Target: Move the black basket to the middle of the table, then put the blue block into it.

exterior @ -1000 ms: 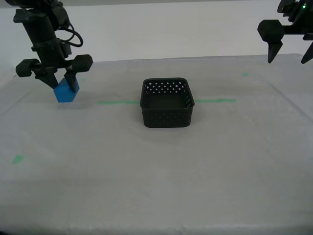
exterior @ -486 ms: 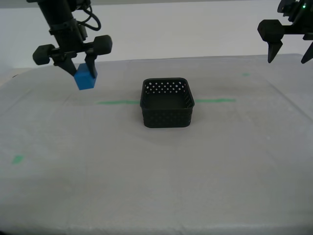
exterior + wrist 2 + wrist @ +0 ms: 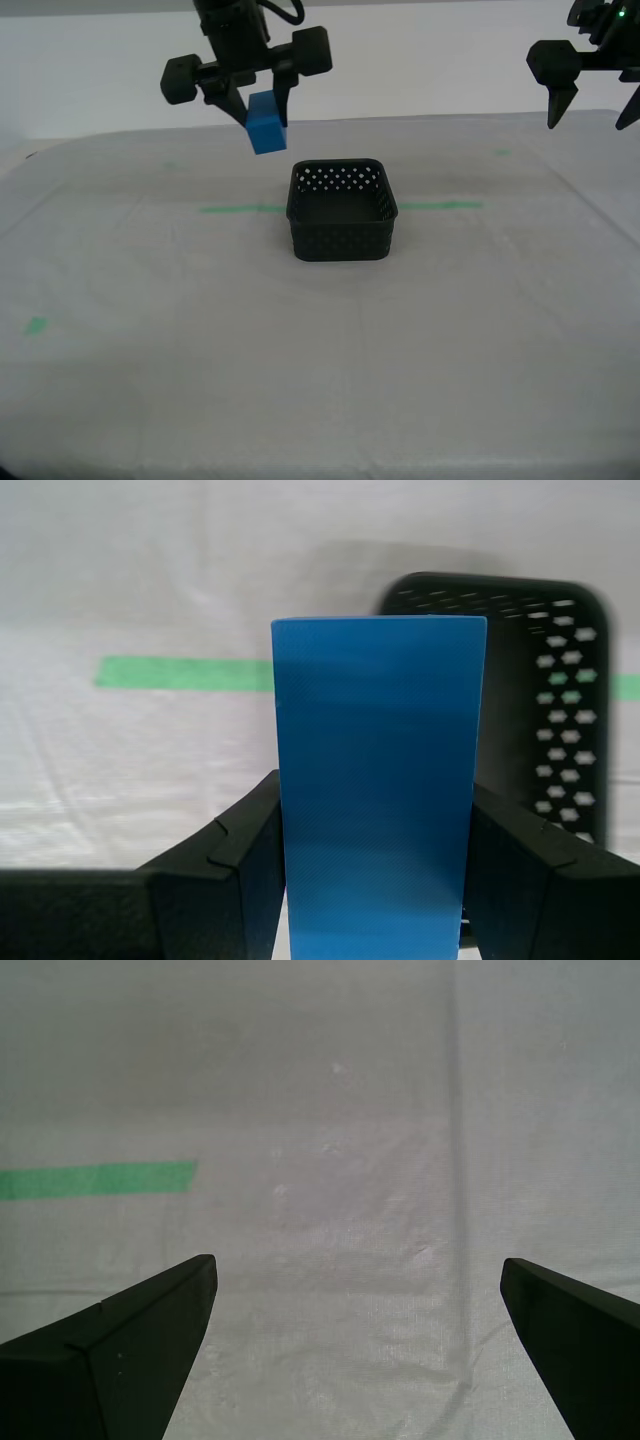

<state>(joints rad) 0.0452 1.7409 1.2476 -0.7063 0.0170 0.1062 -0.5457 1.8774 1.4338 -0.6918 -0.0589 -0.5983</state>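
The black basket [image 3: 342, 211] stands at the middle of the table [image 3: 320, 350], on the green tape line. My second gripper [image 3: 262, 112] is shut on the blue block [image 3: 266, 124] and holds it in the air, just off the basket's far corner toward the exterior view's left. In the second wrist view the block [image 3: 378, 780] sits between the fingers [image 3: 230, 865], with the basket [image 3: 555, 695] behind it. My first gripper [image 3: 595, 105] hangs open and empty high at the exterior view's right; its wrist view shows only bare cloth between the fingertips [image 3: 140, 1345].
A thin green tape line [image 3: 240, 209] runs across the table beneath the basket. Small green marks lie at the exterior view's near left [image 3: 36, 325] and far right [image 3: 503, 152]. A white wall stands behind the table.
My second gripper has carried the blue block up off the cloth and toward the exterior view's right, up to the basket. The first arm and the basket have not moved.
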